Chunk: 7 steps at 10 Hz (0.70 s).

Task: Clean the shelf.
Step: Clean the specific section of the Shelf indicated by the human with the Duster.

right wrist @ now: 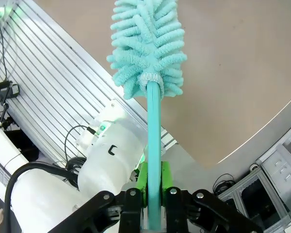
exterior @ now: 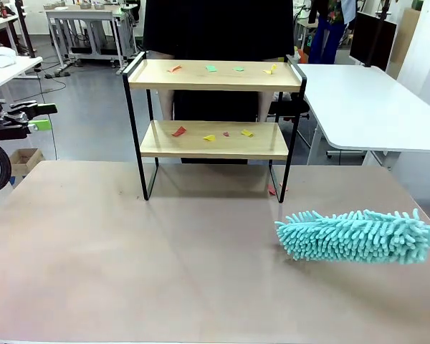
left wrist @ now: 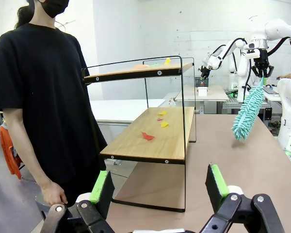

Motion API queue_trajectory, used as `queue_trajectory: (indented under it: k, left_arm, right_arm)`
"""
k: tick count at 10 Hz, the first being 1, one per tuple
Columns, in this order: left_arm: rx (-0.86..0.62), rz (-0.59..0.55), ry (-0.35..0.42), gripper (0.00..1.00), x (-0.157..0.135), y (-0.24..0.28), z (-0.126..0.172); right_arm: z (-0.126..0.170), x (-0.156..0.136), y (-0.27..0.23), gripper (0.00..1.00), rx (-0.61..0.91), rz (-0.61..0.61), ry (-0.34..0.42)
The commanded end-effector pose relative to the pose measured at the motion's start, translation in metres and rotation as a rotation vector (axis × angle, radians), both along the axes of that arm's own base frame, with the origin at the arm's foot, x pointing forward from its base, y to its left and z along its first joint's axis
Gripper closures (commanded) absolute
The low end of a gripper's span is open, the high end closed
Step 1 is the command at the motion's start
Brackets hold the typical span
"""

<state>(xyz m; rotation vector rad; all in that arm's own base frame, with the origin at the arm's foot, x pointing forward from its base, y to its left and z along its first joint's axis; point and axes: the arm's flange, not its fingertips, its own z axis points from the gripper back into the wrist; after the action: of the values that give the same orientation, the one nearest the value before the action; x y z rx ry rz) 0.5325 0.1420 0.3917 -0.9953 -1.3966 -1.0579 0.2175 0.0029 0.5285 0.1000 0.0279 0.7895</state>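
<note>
Pale wood and thin black metal make up the shelf (exterior: 222, 80) you are watching: two light boards, one above the other, in a slim frame with raised rails at each end. It stands upright at the far middle of the table (exterior: 129, 272), just in front of a person (left wrist: 43, 87) in a black T-shirt. Small paper scraps (exterior: 209, 137) lie scattered on both boards, red, green and yellow on the upper one, red and yellow on the lower, and one more red scrap (exterior: 274, 190) sits on the table beside the shelf's right front leg. Your right gripper (right wrist: 153, 187) has its green pads pinched tight on the teal handle of a fluffy teal duster (exterior: 355, 235), whose shaggy head hangs over the right side of the table, well apart from the shelf. Your left gripper (left wrist: 160, 182) is spread wide with nothing between its fingers, off to the left and aimed at the shelf's end. You have a matte beige-brown tabletop under you; beyond it are white worktables (exterior: 373, 107), a grey floor and white walls.
</note>
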Motion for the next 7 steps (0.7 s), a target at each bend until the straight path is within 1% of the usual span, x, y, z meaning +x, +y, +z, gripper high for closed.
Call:
queue_trajectory:
  k: [1,7]
  left_arm:
    - [0.005,-0.003,-0.011,0.00,-0.0011,-0.0005,0.0020]
    - [0.005,-0.003,-0.011,0.00,-0.0011,-0.0005,0.0020]
  right_arm:
    - [0.0002,0.0002,-0.0006,0.87,-0.004,-0.013,0.000]
    - [0.0002,0.0002,-0.0006,0.87,-0.004,-0.013,0.000]
